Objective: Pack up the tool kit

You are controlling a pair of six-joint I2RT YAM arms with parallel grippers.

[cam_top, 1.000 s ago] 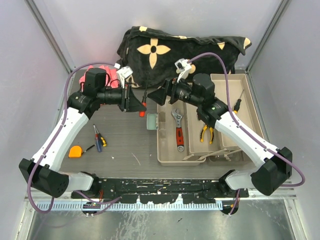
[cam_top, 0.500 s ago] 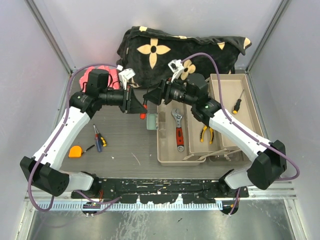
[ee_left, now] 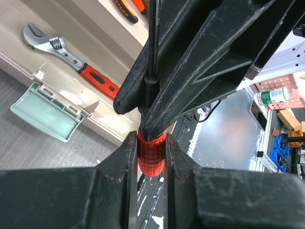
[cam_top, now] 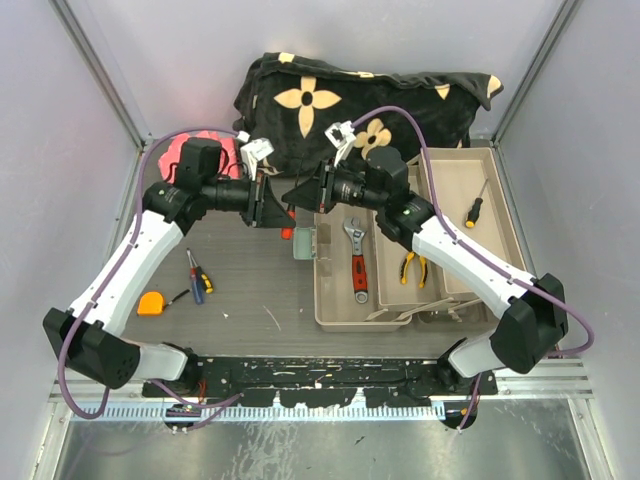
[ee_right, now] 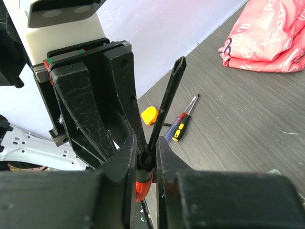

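A red-handled screwdriver [cam_top: 287, 222] hangs in the air between both arms, left of the beige tool kit tray [cam_top: 335, 312]. My left gripper [ee_left: 151, 143] is shut on the ribbed red handle [ee_left: 151, 156]. My right gripper [ee_right: 145, 152] is shut on the same screwdriver [ee_right: 164, 107] at its black collar, the shaft pointing up past the left gripper's fingers [ee_right: 90, 109]. In the tray lie a wrench [cam_top: 357, 262] and pliers [cam_top: 412, 266]. Another screwdriver [cam_top: 476, 208] lies in the right tray. An orange tape measure [cam_top: 151, 303] and small screwdrivers [cam_top: 197, 277] lie on the table at the left.
A black flower-patterned blanket [cam_top: 340, 100] lies bunched at the back. A pink bag [cam_top: 225, 150] sits behind the left arm. A pale green clip [cam_top: 305, 243] stands at the tray's left wall. Grey walls close in both sides.
My right gripper moved left to the left gripper and shut on the screwdriver's collar. The left gripper kept its hold on the handle and barely shifted.
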